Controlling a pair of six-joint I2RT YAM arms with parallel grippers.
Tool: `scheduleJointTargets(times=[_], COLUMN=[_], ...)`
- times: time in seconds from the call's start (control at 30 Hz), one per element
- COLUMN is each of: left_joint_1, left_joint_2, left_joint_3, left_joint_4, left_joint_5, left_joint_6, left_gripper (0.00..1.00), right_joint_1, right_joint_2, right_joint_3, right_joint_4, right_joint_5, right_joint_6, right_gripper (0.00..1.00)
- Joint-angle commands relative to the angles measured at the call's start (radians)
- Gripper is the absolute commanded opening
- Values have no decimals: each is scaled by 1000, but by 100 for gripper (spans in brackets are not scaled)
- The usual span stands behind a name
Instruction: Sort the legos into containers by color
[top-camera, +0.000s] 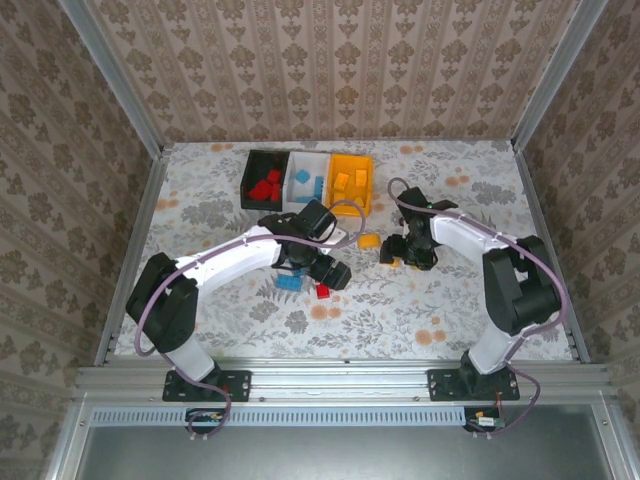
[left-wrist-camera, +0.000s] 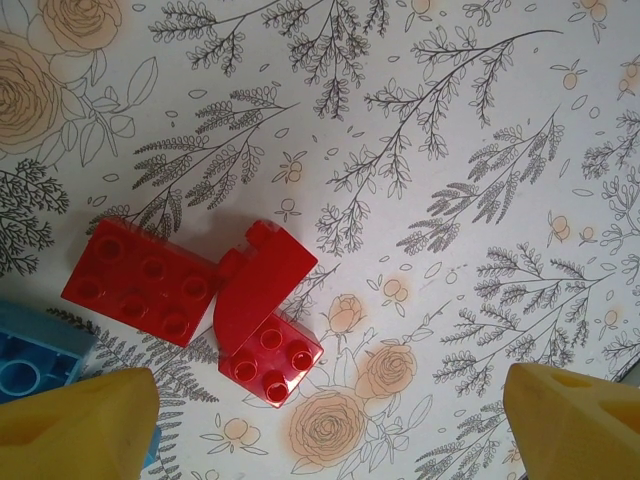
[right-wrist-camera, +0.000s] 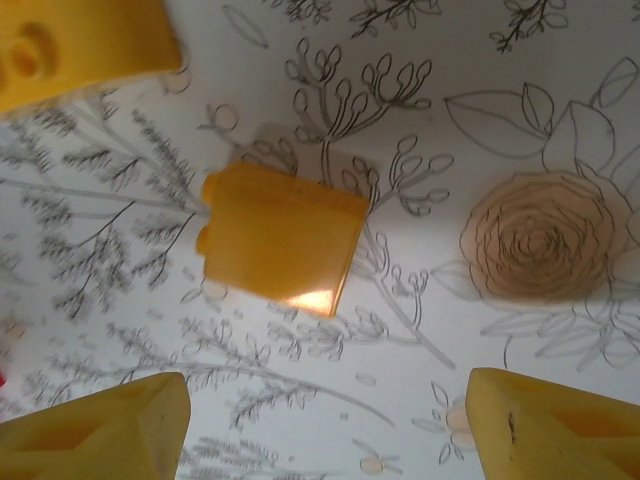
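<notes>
Three containers stand in a row at the back: a black bin (top-camera: 250, 172) with red legos, a white bin (top-camera: 308, 166) with blue ones and an orange bin (top-camera: 352, 163) with yellow ones. My left gripper (top-camera: 328, 273) (left-wrist-camera: 330, 440) hangs open over the table, nothing between its fingers (left-wrist-camera: 80, 425). Just ahead of it lie a flat red lego (left-wrist-camera: 140, 283), a curved red piece (left-wrist-camera: 262, 285) and a small red brick (left-wrist-camera: 272, 358); a blue lego (left-wrist-camera: 30, 365) (top-camera: 289, 281) lies to their left. My right gripper (top-camera: 398, 255) (right-wrist-camera: 325, 435) is open above a yellow lego (right-wrist-camera: 282, 238), apart from it.
A second yellow lego (right-wrist-camera: 80, 45) (top-camera: 368, 241) lies on the flowered tablecloth between the right gripper and the orange bin. A red lego (top-camera: 322, 291) shows below the left gripper. Aluminium rails and patterned walls close in the table on three sides.
</notes>
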Motion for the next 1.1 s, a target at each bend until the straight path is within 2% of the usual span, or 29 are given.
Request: scheduleJointTargets(times=[0.0, 0.37, 0.5, 0.77, 1.07], left_joint_1=[-5, 32, 54, 71, 101], left_joint_2=[-13, -31, -54, -78, -136], left_joint_3=[-17, -76, -110, -137, -170], left_joint_4=[-11, 44, 75, 87, 109], left_joint_5=[-13, 24, 45, 55, 71], left_joint_6=[-7, -9, -20, -19, -47], left_gripper=[91, 91, 92, 92, 92], right_joint_1=[5, 44, 55, 62, 60], right_joint_2=[42, 159, 183, 183, 74], right_joint_3=[59, 131, 149, 146, 191], right_joint_4=[10, 3, -10, -11, -28], right_joint_5=[53, 109, 134, 140, 139], right_joint_6=[60, 96, 100, 103, 106], right_gripper=[75, 74, 68, 45, 41])
